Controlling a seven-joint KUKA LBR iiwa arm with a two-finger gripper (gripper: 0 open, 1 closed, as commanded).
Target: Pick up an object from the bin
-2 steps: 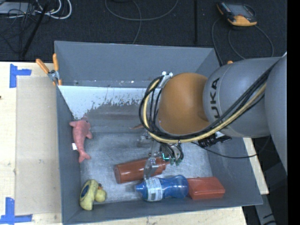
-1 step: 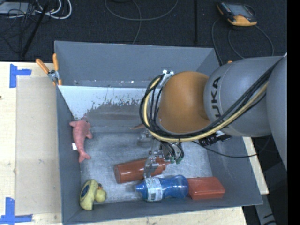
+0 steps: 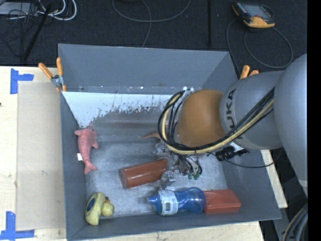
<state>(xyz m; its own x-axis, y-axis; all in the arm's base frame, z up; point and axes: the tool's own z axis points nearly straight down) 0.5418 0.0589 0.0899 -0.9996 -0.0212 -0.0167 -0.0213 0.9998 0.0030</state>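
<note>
My gripper (image 3: 178,167) is low in the middle of the bin, partly hidden under the arm's wrist. It sits right at the right end of a reddish-brown bar (image 3: 143,174) that lies slanted on the bin floor. Just below the gripper lies a blue plastic bottle (image 3: 176,201) on its side, with a red block (image 3: 221,201) touching its right end. I see nothing held in the gripper.
A pink dolphin toy (image 3: 87,147) lies by the left wall. A yellow duck toy (image 3: 97,208) sits in the front left corner. The arm and its cables cover the right middle of the bin.
</note>
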